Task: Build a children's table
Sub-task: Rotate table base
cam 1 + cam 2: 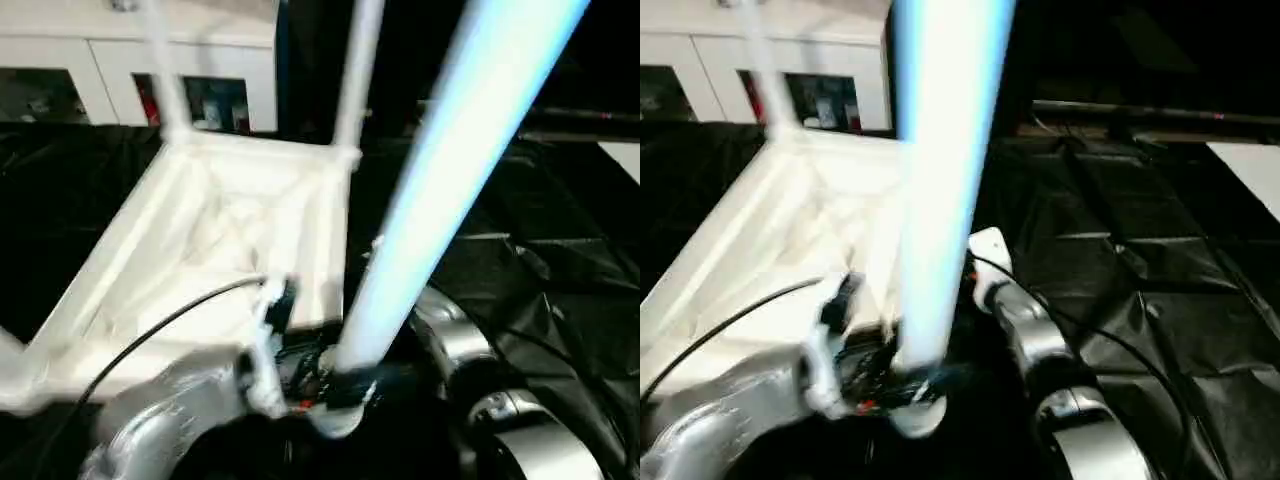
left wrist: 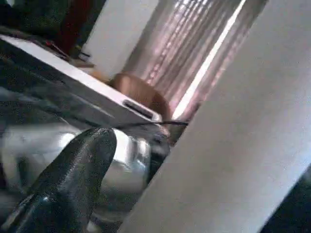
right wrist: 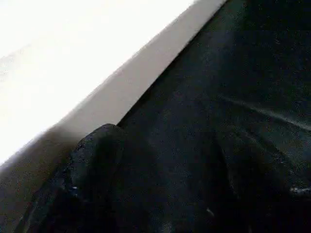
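Black crinkled sheeting (image 1: pixel 560 250) covers the work surface; white cabinet with glass doors (image 1: pixel 130 70) stands behind. Item: children's table, tabletop (image 1: pixel 230 240) lying upside down, ribbed underside up, two legs (image 1: pixel 357 70) upright in the far corner sockets. Item: loose tube leg (image 1: pixel 440 190), steeply tilted, its lower end at the near corner of the top, clamped by the left gripper (image 1: pixel 335 385); in the left wrist view one black finger (image 2: pixel 73 179) lies beside the tube wall. Right gripper (image 3: pixel 97 160): a dark finger close against a white edge; whether its fingers are open or closed cannot be told. Handling judgement: bring the tube upright over the near socket before pressing, so the end enters square, and steady the top against sliding on the sheeting. Markings: no brand, label or legible writing seen.
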